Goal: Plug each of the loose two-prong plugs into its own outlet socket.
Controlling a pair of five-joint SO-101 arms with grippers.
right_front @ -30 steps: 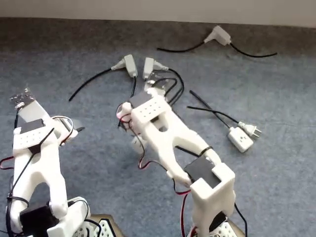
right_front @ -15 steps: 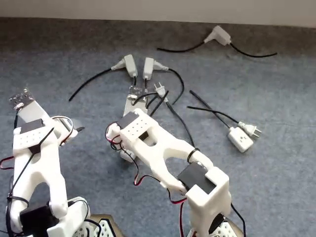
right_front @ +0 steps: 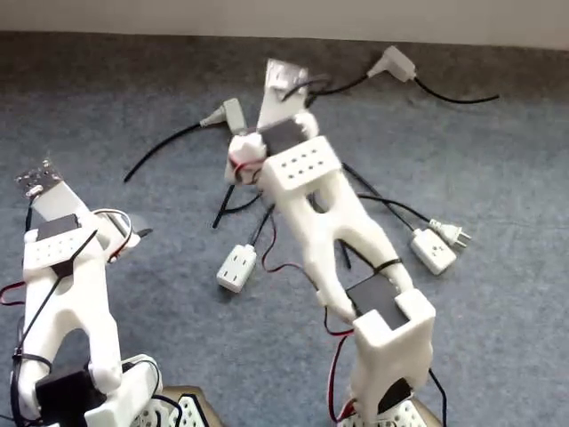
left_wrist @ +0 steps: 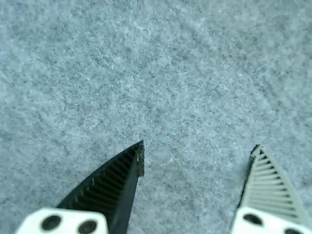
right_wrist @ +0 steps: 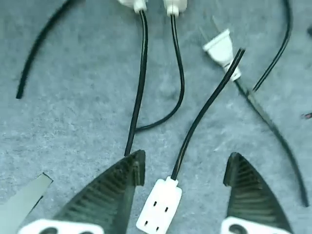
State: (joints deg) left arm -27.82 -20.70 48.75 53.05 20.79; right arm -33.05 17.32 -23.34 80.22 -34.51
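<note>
Grey carpet (right_front: 169, 267) is underlying everything. The right arm (right_front: 329, 222) is spanning lower right to upper centre, the right gripper (right_wrist: 187, 156) standing spread wide. The left gripper (left_wrist: 198, 145) is likewise gaping. An outlet socket (right_front: 236, 267) is lying lower centre; a two-prong plug (right_front: 453, 234) is lying mid right, just beside a second socket (right_front: 433, 252).

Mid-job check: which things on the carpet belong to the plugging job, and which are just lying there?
Job: white socket on its black cord; second socket; pronged plug beside it; loose two-prong plug; nearer and far plugs already seated in their sockets.
Just there: grey carpet; arm's red wire.
</note>
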